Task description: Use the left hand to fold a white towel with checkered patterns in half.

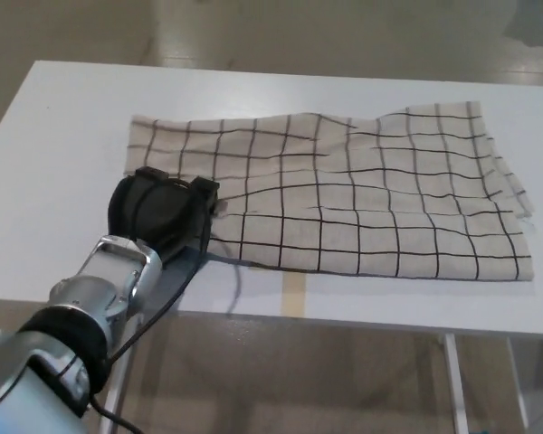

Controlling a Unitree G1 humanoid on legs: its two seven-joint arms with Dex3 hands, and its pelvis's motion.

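Observation:
The white towel [362, 190] with black checks lies spread across the white table [63, 127], its long side running left to right. My left hand [163, 212] sits on the towel's near left corner with its fingers curled down around the cloth. The corner is hidden under the hand. Folds in the fabric run toward the hand, and the near edge beside it is lifted a little off the table, casting a shadow. My right hand does not show in the head view.
A beige strip of tape [294, 294] marks the table's front edge near the middle. The towel's right end [516, 194] is slightly frayed and uneven. Metal table legs [452, 371] and floor show below the front edge.

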